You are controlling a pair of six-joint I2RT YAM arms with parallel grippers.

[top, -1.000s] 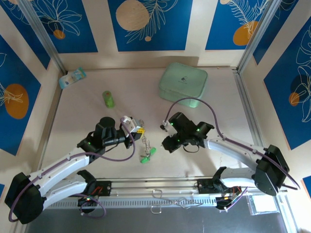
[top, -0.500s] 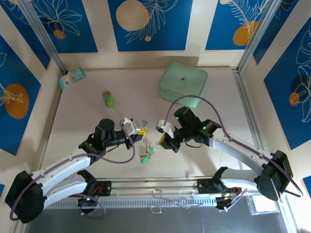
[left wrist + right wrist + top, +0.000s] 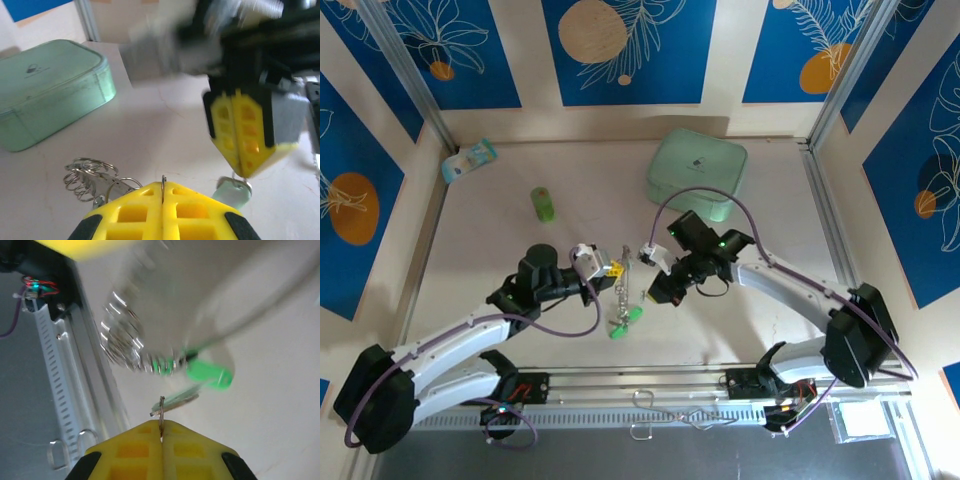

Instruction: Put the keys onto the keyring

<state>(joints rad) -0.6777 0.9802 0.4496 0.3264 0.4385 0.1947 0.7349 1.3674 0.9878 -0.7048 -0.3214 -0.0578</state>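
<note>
My left gripper (image 3: pixel 616 270) is shut on the thin wire of the keyring (image 3: pixel 624 268), which stands edge-on between its yellow fingertips (image 3: pixel 150 200). A cluster of small silver rings (image 3: pixel 87 175) hangs from it, and bright green keys (image 3: pixel 620 324) lie on the table below. My right gripper (image 3: pixel 655 290) is just right of the keyring, pointing down. It is shut on a small wire loop (image 3: pixel 161 415) that carries a mint-headed key (image 3: pixel 231 194), whose flat blade (image 3: pixel 176 398) shows just beyond the loop. In the right wrist view, a blurred green key (image 3: pixel 210 375) lies beyond it.
A mint-green case (image 3: pixel 696 172) sits at the back right, also close in the left wrist view (image 3: pixel 45 90). A green cylinder (image 3: pixel 543 204) stands at the back left, with a small packet (image 3: pixel 468 160) in the far corner. A slotted metal rail (image 3: pixel 65 375) runs along the near edge.
My right gripper has turned and risen a little beside the keyring, with the key in it. The left gripper has held its place, and the keyring now stands more upright.
</note>
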